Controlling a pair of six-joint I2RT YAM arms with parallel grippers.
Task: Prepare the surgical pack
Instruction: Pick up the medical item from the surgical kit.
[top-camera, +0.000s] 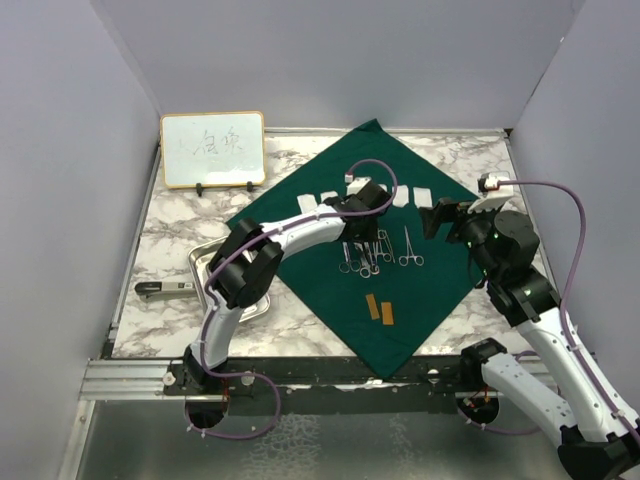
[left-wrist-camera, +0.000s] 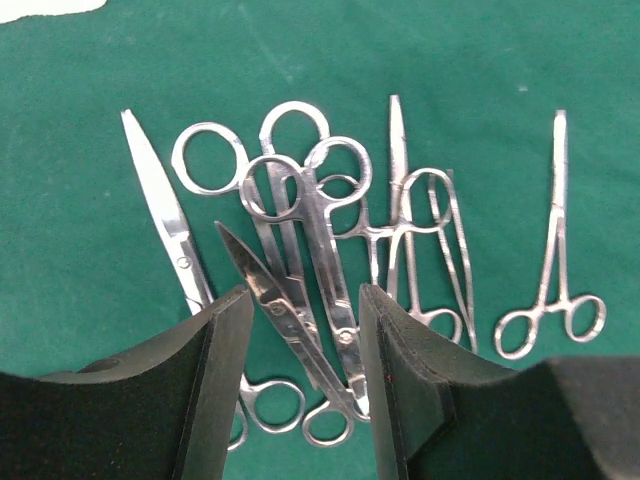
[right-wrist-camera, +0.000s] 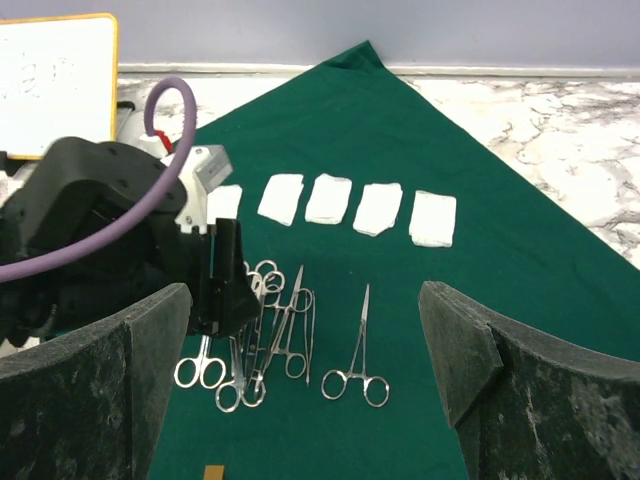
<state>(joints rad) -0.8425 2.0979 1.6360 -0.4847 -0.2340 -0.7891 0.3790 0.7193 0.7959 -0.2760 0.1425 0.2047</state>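
1. Dark green drape: spread flat as a diamond, presumably as the wrapping base for the pack.
2. Whiteboard: standing beyond the drape's left corner; handwriting present, not legible.
3. Steel tray: at the drape's left edge, not yet on it.
4. Left gripper: over the drape's centre, fingers apart and straddling scissors, gripping nothing.
5. Right gripper: near the drape's right corner, fingers wide apart and empty, judged waiting.
6. Gauze squares: a row across the drape's far half.
7. Instruments: clustered centrally, one clamp apart to the right.
8. Brown strips: near half; no marking readable.
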